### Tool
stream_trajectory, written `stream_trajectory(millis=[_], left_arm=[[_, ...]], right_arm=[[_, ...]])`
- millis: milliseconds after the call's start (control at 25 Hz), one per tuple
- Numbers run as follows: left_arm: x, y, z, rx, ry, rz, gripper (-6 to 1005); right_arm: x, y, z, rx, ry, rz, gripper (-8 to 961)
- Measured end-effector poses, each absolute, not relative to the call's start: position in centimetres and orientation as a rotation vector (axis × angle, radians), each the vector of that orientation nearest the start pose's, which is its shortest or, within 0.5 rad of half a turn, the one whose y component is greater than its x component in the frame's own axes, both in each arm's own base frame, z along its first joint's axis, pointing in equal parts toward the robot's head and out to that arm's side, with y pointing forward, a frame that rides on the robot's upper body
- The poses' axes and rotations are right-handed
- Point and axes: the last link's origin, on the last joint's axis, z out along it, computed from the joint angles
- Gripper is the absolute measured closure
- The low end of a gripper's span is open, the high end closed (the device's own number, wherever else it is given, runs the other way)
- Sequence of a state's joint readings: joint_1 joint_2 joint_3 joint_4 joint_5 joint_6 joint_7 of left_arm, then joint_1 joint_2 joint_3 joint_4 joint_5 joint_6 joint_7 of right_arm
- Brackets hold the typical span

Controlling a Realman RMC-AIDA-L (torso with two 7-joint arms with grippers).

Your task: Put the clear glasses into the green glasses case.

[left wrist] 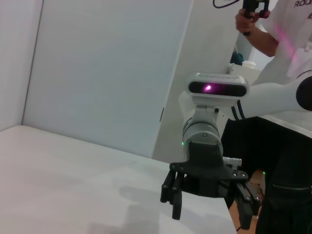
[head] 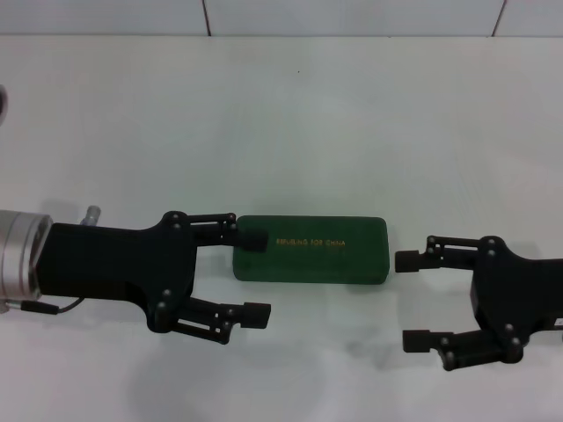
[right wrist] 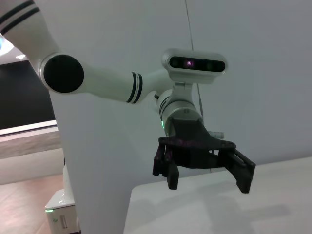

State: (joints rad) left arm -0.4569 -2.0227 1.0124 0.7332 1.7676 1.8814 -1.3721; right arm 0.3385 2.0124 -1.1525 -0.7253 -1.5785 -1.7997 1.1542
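The green glasses case (head: 310,251) lies closed and flat on the white table (head: 290,114), its lid up with a line of small gold lettering (head: 310,242) across it. No part of the clear glasses shows outside the case.

The left claw (head: 253,274) sits at the case's left end with its fingers spread wide; its upper fingertip (head: 253,239) overlaps the case's left edge, though contact cannot be judged. The right claw (head: 410,300) hovers just beside the case's right end, also spread wide, apart from the case. Each wrist view shows the opposite claw open above the table.
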Motion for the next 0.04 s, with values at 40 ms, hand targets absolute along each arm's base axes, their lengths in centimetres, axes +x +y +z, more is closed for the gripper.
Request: stream_trajectory(millis=[40], left_arm=[[-22.99,27.79,0.79,-3.099,-0.364,-0.929,106]], right_arm=[[24.44,26.03,-0.01,-2.949,0.163,1.007,144]])
